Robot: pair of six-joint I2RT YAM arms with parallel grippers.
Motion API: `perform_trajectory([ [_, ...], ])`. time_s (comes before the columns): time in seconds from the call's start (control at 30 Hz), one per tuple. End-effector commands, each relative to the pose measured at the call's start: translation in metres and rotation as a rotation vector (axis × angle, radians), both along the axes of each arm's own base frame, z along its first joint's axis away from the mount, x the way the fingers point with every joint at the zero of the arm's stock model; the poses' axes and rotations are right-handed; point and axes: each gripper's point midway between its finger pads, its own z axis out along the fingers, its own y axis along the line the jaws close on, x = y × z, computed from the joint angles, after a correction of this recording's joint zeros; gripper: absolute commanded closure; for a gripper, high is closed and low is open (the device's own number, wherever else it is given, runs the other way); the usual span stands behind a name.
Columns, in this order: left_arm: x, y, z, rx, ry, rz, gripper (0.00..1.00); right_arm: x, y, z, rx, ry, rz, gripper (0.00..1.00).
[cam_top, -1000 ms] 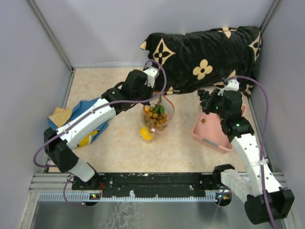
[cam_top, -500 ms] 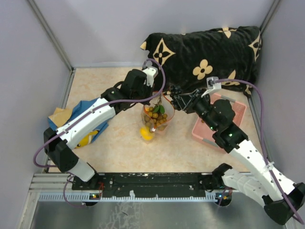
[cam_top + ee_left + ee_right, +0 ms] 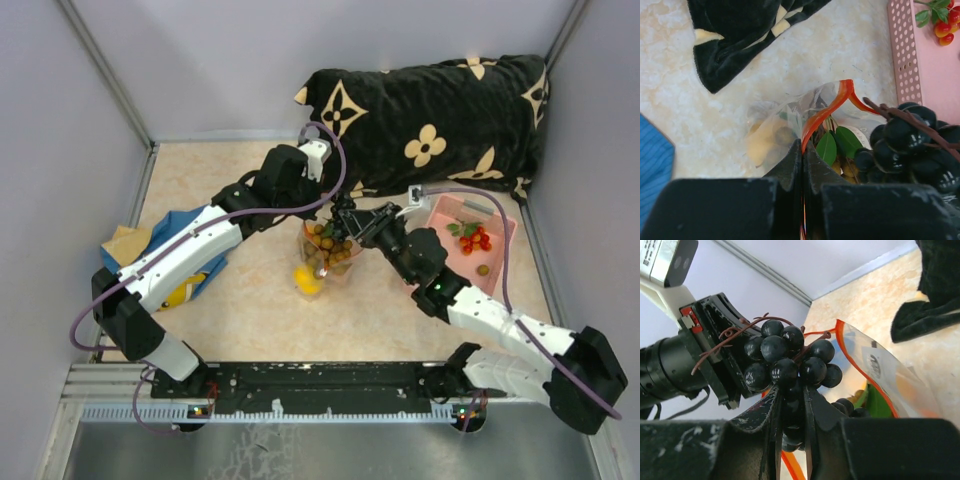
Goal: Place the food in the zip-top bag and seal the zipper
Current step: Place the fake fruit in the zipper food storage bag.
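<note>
The dark purple grape bunch looks light, slippery; right gripper clamps its lower berries; left gripper pinches the limp clear bag's orange-red zipper.

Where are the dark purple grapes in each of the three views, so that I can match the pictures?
Top external: grapes at centre, at the mouth of the zip-top bag.
Left wrist: grapes at lower right.
Right wrist: grapes at centre, in the right gripper.
Shared landmark: the clear bag, next to them in every view.
</note>
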Motion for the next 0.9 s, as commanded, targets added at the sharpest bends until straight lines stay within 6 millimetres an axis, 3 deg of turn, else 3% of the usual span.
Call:
perform_trajectory([
  [0.0, 0.003, -0.007, 0.014, -0.066, -0.025, 0.001, 1.00, 0.007, 0.006, 0.047, 0.224, -0.069, -0.031, 0.91],
  [0.17, 0.003, -0.007, 0.016, -0.078, -0.027, 0.007, 1.00, 0.015, 0.017, 0.035, 0.283, -0.034, -0.023, 0.91],
  [0.27, 0.004, -0.006, 0.017, -0.081, -0.030, 0.014, 1.00, 0.021, 0.023, 0.024, 0.291, -0.005, -0.024, 0.85],
  [0.57, 0.007, 0.005, 0.020, -0.078, -0.047, 0.060, 1.00, 0.032, 0.034, -0.020, 0.131, 0.121, -0.044, 0.65],
  [0.87, 0.011, 0.016, 0.023, -0.115, -0.047, 0.104, 1.00, 0.037, 0.041, -0.036, -0.040, 0.140, -0.030, 0.62],
])
